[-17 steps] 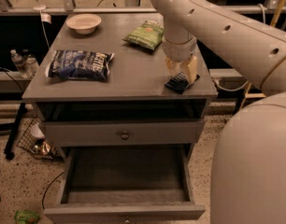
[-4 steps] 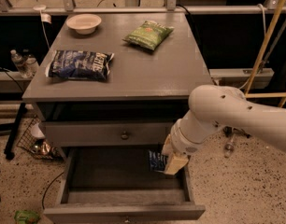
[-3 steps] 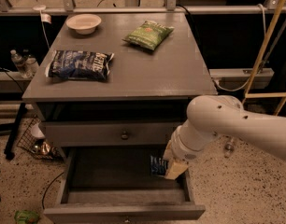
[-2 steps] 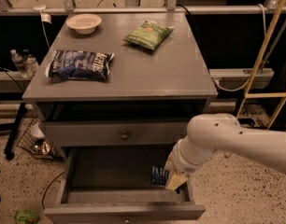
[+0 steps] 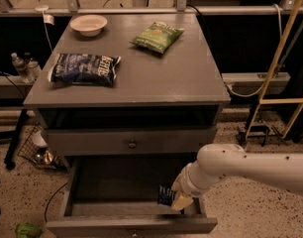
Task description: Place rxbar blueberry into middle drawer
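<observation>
The middle drawer [image 5: 92,209] of the grey cabinet is pulled open at the bottom of the view. My gripper [image 5: 177,198] reaches down into its right front corner from the white arm at the right. It is shut on the rxbar blueberry [image 5: 166,195], a small navy-blue wrapper held low inside the drawer, close to the floor of the drawer. Part of the bar is hidden behind the yellowish fingers [image 5: 181,201].
On the cabinet top lie a large dark-blue chip bag [image 5: 84,68], a green chip bag [image 5: 157,36] and a white bowl [image 5: 88,24]. A closed knobbed drawer [image 5: 132,143] sits above the open one. A yellow ladder frame [image 5: 280,68] stands at the right.
My gripper carried the bar from the cabinet top's right side down in front of the cabinet and lowered it step by step into the open drawer's right side.
</observation>
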`<state>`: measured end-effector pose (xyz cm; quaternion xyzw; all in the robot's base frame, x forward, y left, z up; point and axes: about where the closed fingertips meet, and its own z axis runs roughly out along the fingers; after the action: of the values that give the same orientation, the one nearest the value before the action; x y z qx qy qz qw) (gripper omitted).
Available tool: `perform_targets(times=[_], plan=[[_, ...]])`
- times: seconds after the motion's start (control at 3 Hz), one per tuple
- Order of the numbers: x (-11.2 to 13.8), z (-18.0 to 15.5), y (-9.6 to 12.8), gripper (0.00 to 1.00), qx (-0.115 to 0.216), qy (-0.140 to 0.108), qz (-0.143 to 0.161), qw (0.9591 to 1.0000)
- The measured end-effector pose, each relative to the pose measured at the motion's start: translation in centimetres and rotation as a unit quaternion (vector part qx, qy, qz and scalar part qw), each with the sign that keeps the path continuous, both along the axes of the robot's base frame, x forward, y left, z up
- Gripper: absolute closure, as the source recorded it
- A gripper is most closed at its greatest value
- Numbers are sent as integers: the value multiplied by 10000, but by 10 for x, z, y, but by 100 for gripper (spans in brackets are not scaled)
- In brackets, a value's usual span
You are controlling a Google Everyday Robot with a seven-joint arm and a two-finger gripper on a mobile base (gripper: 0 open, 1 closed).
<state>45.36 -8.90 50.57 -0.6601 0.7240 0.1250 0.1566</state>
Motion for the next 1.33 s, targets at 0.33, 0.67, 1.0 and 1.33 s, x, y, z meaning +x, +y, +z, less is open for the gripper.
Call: perform_targets(times=[0.33, 0.67, 1.0, 1.33], plan=[[12, -28, 6, 100, 176, -139, -29, 9997], [31, -54, 14, 100, 414, -402, -58, 9983], [42, -66, 19, 100, 558, -530, -73, 9970], [54, -76, 23, 100, 686, -605, -105, 9958]])
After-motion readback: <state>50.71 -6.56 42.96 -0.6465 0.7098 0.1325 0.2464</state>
